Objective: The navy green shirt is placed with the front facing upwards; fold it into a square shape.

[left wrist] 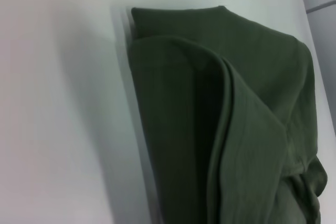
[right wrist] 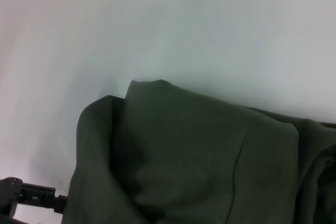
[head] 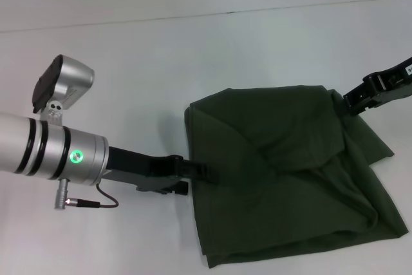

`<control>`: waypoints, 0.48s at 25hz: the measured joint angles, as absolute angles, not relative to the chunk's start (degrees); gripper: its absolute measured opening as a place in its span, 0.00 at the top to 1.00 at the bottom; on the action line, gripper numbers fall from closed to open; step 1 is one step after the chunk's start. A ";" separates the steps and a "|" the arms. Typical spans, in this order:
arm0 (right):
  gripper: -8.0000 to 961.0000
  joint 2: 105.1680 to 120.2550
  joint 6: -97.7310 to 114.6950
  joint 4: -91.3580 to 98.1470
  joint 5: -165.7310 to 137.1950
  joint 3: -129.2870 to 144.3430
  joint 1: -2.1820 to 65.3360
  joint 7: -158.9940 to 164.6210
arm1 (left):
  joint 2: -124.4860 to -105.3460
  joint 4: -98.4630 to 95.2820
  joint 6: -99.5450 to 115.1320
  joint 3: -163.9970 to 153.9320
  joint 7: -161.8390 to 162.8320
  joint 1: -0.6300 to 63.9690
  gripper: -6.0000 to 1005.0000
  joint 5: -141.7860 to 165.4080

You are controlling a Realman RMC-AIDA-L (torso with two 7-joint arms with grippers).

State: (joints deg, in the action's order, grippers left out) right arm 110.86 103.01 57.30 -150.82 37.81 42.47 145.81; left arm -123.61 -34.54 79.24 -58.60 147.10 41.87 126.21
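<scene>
The navy green shirt (head: 290,172) lies on the white table as a rough, loosely folded bundle with only plain green cloth showing; no lettering is in sight. Several layers overlap, and creases run across the middle. My left gripper (head: 207,172) reaches in low from the left and meets the shirt's left edge about halfway down. My right gripper (head: 353,102) is at the shirt's far right corner, against the cloth. The left wrist view shows stacked folded edges of the shirt (left wrist: 226,129). The right wrist view shows the shirt (right wrist: 210,166) and the left gripper (right wrist: 29,196) beyond it.
The white table (head: 129,62) stretches bare to the left and behind the shirt. A seam line (head: 206,14) crosses its far side. The left arm's silver forearm (head: 51,149), with a cable, stands over the table's front left.
</scene>
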 joint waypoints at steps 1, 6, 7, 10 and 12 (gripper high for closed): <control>0.61 110.84 103.01 57.30 -150.82 37.79 42.44 145.81 | -123.63 -34.02 79.11 -58.84 147.11 42.23 0.12 126.21; 0.61 110.82 103.01 57.30 -150.82 37.77 42.42 145.81 | -123.70 -32.67 78.48 -59.74 147.09 43.33 0.12 126.21; 0.61 110.82 103.01 57.30 -150.82 37.77 42.42 145.81 | -123.73 -32.53 78.35 -59.87 147.08 43.51 0.12 126.21; 0.61 110.82 103.00 57.30 -150.82 37.77 42.43 145.81 | -123.80 -32.36 78.16 -59.98 147.07 43.90 0.12 126.21; 0.61 110.82 103.00 57.27 -150.82 37.78 42.44 145.81 | -123.87 -32.26 77.97 -60.07 147.07 44.24 0.12 126.21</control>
State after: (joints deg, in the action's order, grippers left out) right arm 110.82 103.00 57.27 -150.82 37.78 42.44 145.81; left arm -123.87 -32.26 77.97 -60.07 147.07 44.23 126.21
